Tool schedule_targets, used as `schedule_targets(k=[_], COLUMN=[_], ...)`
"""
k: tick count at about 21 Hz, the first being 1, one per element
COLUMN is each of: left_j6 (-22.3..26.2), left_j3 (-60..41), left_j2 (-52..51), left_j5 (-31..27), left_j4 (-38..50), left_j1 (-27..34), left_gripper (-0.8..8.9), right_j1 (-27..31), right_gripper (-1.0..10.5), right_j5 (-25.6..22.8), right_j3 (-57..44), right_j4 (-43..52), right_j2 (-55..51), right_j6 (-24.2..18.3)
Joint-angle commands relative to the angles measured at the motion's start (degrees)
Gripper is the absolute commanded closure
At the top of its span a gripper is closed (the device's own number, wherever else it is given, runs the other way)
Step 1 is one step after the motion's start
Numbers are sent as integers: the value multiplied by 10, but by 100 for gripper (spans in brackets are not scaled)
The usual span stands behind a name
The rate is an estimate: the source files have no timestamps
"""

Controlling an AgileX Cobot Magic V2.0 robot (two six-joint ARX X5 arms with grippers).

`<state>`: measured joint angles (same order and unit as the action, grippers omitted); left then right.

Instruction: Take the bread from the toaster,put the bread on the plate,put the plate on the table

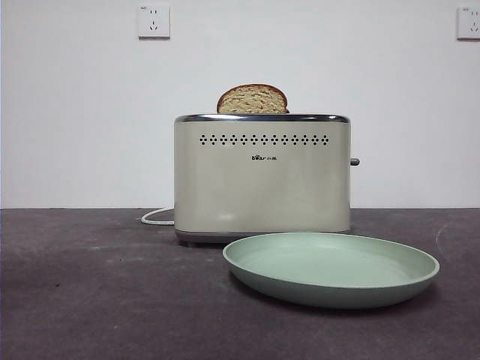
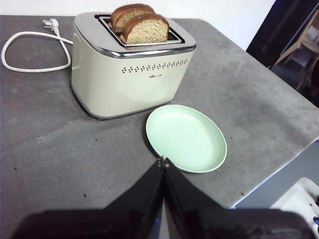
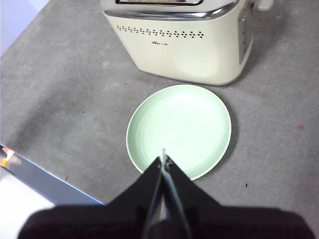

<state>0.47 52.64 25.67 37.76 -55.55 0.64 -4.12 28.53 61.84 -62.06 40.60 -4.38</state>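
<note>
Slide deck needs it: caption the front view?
Bread in the cream toaster, empty mint plate in front.

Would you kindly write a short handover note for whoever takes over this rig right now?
Left gripper: shut, empty, raised above the table near the plate.
Right gripper: shut, empty, hovering over the plate's near rim.
Two brown-crusted wholegrain bread slices stand in the boxy cream toaster.
The round pale mint-green plate lies empty on the dark grey table, in front of the toaster.
Done: nothing yet.
Left: pull out a slice, set it on the plate, place the plate.
</note>
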Motion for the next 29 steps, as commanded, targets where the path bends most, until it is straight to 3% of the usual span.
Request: schedule_targets(k=[1, 3, 5, 6, 9, 10, 14, 16, 19, 29], left_j6=[13, 13, 11, 10, 10, 11, 19, 47, 75, 82], left_j3=[1, 1, 1, 1, 1, 1, 1, 1, 2, 3], left_j2=[0, 0, 0, 0, 0, 0, 1, 3, 12, 109], left_j5=[2, 2, 2, 2, 2, 3, 51, 78, 82, 106], left_j4=[2, 2, 4, 5, 8, 10, 46, 81, 128, 261], left_j1=[-3, -3, -3, -3, -3, -3, -8, -11, -14, -23], left_gripper=[821, 816, 771, 665, 201, 144, 149, 149, 149, 149], right_j1=[-1, -1, -1, -1, -1, -1, -1, -1, -1, -1], right_gripper=[958, 942, 847, 732, 336, 271, 267, 267, 267, 267], right_j5=[1, 1, 1, 0, 0, 0, 1, 1, 1, 1], right_j3=[2, 2, 2, 2, 2, 2, 2, 2, 2, 2], right_j4=[2, 2, 3, 3, 3, 3, 3, 3, 2, 2], right_j2=[0, 0, 0, 0, 0, 0, 0, 3, 5, 18], right_j6=[-11, -14, -14, -14, -6, -3, -1, -1, 1, 5])
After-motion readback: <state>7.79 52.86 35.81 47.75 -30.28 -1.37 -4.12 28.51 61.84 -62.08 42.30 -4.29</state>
